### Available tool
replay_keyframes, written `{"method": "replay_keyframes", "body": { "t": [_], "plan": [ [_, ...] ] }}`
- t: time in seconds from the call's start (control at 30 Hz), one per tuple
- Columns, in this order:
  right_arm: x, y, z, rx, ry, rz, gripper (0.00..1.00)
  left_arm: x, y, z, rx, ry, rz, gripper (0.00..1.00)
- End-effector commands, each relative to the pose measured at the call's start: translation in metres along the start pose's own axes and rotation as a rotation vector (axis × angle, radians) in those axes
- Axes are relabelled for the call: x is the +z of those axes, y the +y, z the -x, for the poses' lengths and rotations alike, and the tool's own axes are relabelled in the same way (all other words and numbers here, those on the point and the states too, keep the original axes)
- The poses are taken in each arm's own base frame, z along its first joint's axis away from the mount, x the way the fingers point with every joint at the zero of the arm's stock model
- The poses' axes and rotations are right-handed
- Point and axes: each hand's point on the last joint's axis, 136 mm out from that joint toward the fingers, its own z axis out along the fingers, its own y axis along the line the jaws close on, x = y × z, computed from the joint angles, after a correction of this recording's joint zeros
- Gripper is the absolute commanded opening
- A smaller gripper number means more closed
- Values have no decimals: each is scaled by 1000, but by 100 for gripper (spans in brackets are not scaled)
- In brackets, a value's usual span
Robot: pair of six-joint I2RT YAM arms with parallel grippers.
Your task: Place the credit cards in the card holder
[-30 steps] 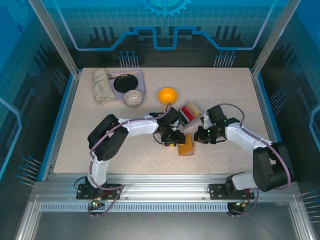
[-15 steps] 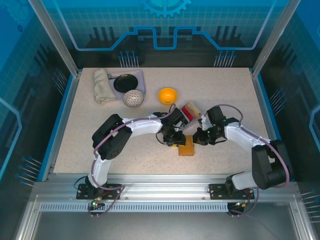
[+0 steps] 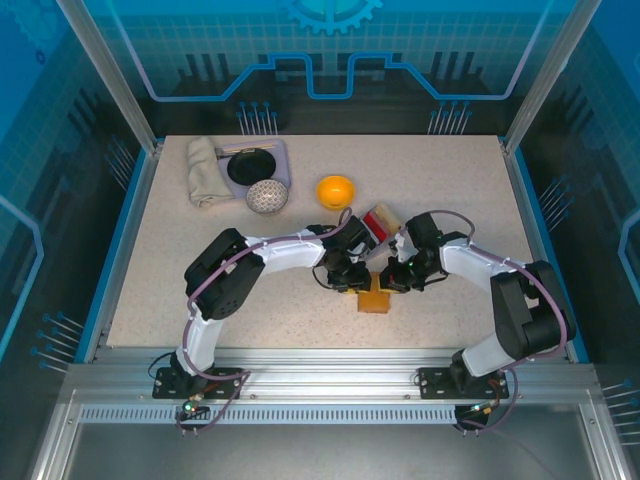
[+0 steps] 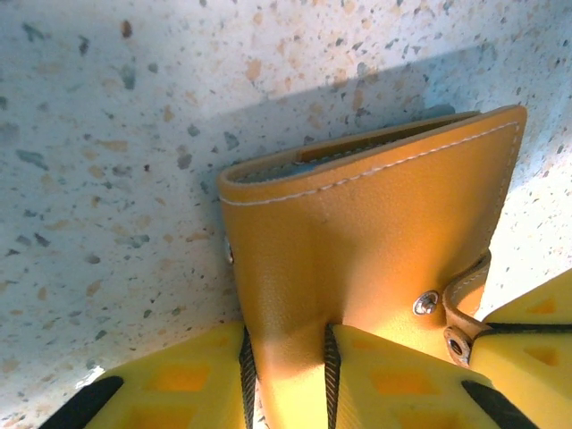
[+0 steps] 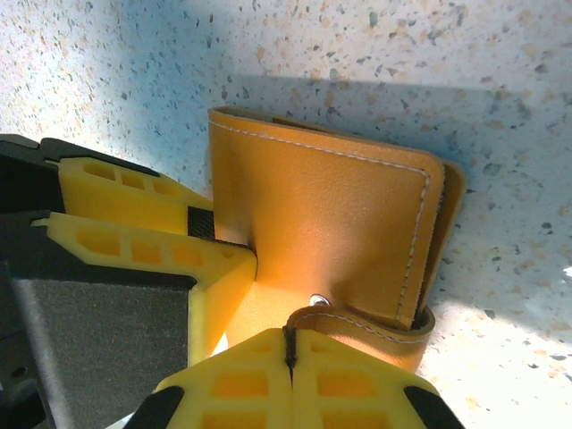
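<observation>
The card holder was tan-orange with pale stitching; the tabletop was beige, speckled brown and grey; the bowl was orange.

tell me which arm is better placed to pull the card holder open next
Right, probably. The right pincer is shut on the strap, while the left pincer clamps the card holder itself, steadying it.

card holder: tan leather, folded, strap unsnapped | credit cards: red, just beyond
</observation>
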Motion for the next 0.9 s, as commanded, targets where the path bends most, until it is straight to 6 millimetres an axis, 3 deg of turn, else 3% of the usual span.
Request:
{"method": "replay_keyframes", "body": {
  "t": [0.0,0.17,0.33,0.87],
  "plan": [
    [-3,10,0,-16,1,14,5,16,17,-10,-12,33,72,27],
    [-4,5,0,-9,1,-20,6,14,16,-10,-13,32,69,25],
    [-7,-7,0,3,-5,-102,0,14,16,-10,-17,30,69,22],
    [12,-16,-5,6,54,-215,0,17,12,-10,-20,38,51,22]
  ]
}}
